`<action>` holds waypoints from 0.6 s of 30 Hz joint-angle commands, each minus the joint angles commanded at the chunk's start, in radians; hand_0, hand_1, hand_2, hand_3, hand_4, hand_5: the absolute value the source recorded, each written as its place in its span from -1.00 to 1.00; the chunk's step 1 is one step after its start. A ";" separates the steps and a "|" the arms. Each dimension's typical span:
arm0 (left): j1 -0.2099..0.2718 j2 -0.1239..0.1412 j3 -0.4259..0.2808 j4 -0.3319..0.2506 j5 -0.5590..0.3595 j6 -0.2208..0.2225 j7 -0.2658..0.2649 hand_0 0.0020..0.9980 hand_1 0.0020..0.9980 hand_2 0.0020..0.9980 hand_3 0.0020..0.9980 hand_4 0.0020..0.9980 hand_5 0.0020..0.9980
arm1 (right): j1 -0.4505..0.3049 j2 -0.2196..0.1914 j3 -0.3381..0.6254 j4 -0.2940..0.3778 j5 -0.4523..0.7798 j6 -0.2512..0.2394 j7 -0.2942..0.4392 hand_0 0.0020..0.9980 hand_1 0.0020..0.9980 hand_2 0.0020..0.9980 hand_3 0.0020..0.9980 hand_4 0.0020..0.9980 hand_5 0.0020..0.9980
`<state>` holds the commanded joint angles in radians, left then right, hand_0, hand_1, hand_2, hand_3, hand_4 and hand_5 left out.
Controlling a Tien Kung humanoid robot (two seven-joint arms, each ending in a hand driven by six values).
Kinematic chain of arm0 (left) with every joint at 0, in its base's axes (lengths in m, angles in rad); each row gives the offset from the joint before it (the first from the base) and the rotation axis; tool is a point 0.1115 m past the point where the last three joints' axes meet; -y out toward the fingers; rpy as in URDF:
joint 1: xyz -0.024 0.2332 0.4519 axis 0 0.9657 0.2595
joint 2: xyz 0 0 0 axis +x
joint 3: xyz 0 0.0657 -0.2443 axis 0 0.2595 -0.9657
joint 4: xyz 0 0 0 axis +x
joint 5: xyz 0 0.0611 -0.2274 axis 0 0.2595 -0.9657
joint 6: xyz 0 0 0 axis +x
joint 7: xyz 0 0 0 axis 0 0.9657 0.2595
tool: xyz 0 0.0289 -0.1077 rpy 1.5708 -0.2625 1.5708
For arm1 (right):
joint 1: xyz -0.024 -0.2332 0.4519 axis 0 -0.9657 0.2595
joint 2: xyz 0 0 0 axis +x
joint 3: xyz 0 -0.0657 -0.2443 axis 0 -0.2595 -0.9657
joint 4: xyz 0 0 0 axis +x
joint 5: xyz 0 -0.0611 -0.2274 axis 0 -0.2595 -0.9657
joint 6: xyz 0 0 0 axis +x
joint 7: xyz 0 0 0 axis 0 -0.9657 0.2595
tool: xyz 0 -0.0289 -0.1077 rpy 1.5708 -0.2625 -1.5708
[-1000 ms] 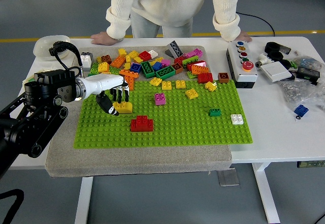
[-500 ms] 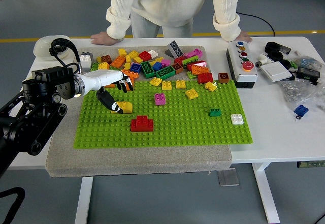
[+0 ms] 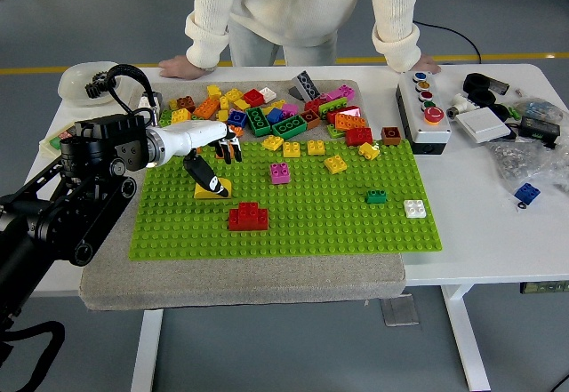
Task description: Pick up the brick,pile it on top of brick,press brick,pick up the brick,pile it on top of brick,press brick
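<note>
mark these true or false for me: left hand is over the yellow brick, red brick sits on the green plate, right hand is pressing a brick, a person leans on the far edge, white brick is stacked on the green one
1. The left hand is over the yellow brick: true.
2. The red brick sits on the green baseplate: true.
3. The right hand is pressing a brick: false, it is not in view.
4. A person's hand rests on the table's far edge: true.
5. The white brick is stacked on the small green brick: false, they sit apart.
</note>
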<state>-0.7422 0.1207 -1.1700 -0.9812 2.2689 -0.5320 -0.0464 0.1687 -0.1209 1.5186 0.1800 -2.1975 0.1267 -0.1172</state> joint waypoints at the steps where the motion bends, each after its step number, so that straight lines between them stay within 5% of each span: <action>1: -0.001 -0.003 -0.001 0.007 0.000 0.003 0.001 0.45 0.30 0.14 0.24 1.00 -0.75 | -0.001 0.000 0.000 0.000 0.000 0.000 0.000 0.48 0.30 0.44 0.18 0.63 -0.34; 18: 0.001 -0.014 -0.009 0.070 0.000 0.035 0.005 0.47 0.32 0.16 0.25 1.00 -0.80 | -0.001 -0.001 0.005 0.000 0.003 -0.001 -0.002 0.48 0.31 0.44 0.19 0.64 -0.34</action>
<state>-0.7413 0.1067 -1.1794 -0.9111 2.2689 -0.4967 -0.0412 0.1681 -0.1217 1.5238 0.1800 -2.1944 0.1255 -0.1188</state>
